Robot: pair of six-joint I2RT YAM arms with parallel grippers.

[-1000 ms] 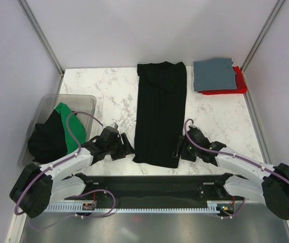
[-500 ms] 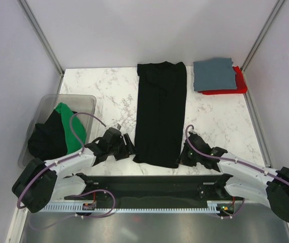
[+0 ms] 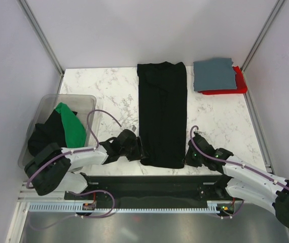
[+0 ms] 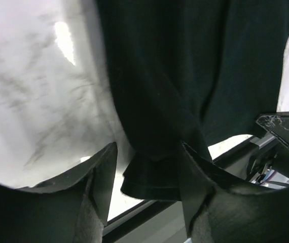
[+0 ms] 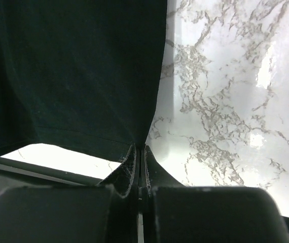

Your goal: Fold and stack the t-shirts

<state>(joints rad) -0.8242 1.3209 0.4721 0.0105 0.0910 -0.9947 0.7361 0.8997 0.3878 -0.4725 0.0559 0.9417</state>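
Note:
A large black t-shirt, folded into a long strip, lies down the middle of the marble table. My left gripper sits at its near left corner. In the left wrist view the left gripper is open, with the bunched corner of the black t-shirt between its fingers. My right gripper is at the near right corner. The right wrist view shows the right gripper shut, pinching the hem of the black t-shirt. At the back right a folded grey-blue t-shirt lies on a red one.
A clear plastic bin stands at the left edge, holding a green t-shirt and another black one. The black front rail runs just in front of both grippers. Grey walls enclose the table on three sides.
My right gripper has dropped toward the near edge and shut on the shirt's near right corner. The left gripper has moved right onto the near left corner, its jaws narrowing.

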